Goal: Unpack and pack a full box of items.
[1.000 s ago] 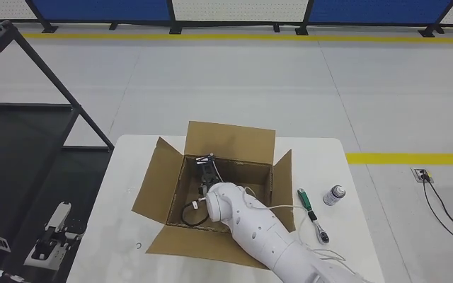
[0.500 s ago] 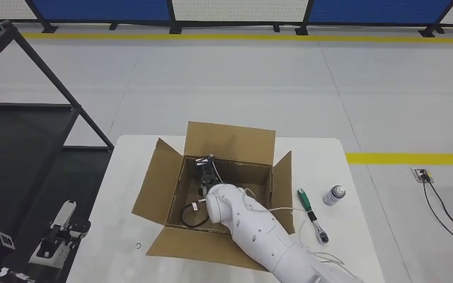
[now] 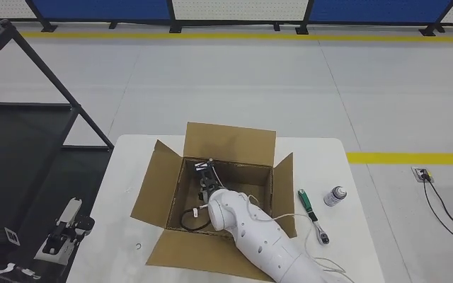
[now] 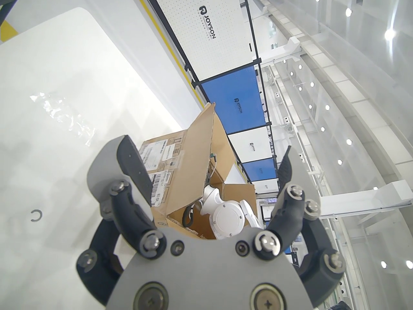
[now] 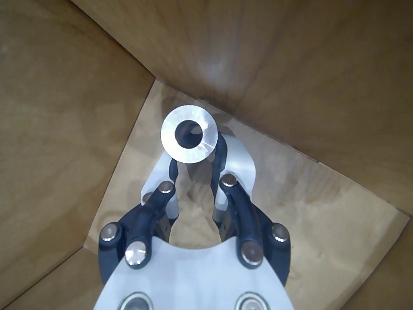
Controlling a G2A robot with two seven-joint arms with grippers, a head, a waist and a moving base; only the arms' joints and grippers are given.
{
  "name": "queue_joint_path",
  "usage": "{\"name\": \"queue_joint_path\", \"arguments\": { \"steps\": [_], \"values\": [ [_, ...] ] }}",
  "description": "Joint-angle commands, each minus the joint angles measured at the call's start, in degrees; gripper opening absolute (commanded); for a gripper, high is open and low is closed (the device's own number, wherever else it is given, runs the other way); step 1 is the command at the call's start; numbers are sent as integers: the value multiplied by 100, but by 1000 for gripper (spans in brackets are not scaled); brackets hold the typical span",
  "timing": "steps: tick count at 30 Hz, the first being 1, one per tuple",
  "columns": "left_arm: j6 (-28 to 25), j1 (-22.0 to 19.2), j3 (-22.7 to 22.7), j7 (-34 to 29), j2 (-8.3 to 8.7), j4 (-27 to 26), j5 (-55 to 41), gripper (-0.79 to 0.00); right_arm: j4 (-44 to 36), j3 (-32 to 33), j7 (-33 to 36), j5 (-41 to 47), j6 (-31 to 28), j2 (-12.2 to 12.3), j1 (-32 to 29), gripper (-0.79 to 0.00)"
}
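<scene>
Cardboard box (image 3: pixel 230 143): stands open on the white table (image 3: pixel 120 205), slightly left of the middle, with all four flaps spread outward. Takes in the right arm, which reaches down from the near side toward the far wall, left of centre.

Right gripper (image 5: pixel 196 158): sits low inside the box, close to a corner of the floor. Clamps a hollow metal cylinder (image 5: pixel 189 139) between both fingers, one on each side. Shows the cylinder's ring-shaped end face toward the wrist camera, with brown walls all around.

Black cable (image 3: pixel 191 216): loops out from the right arm's wrist over the near-left of the box.

Left gripper (image 4: pixel 209 169): hangs off the left edge of the table, near side, well apart from the box. Holds nothing, fingers (image 4: pixel 134 166) spread wide.

On the table right of the box: a green-handled ratchet (image 3: pixel 311 216) just beside the right flap, and a small can (image 3: pixel 334 195) upright a little farther right.

On the near-left of the table: a small open metal ring (image 4: pixel 37 215) and, farther off, a scrap of clear film (image 4: pixel 64 117).
</scene>
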Motion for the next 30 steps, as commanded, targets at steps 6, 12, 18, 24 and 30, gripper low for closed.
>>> {"name": "queue_joint_path", "arguments": {
  "steps": [6,12,18,24,30],
  "values": [
    [67,-79,67,-34,9,1,69,0,-878,289,316,-536,104,219,-473,-785],
    [82,-120,95,-56,15,-2,103,0,-1601,623,854,-989,34,417,-839,-785],
    [84,-127,106,-56,17,-20,126,0,-1932,811,1698,-1447,-14,523,-934,-785],
    [91,-129,91,-49,17,-19,109,0,-1913,922,2009,-1569,-96,528,-920,-779],
    [85,-139,81,-54,20,-16,108,0,-1737,934,2235,-1606,-154,479,-788,-650]
  ]
}}
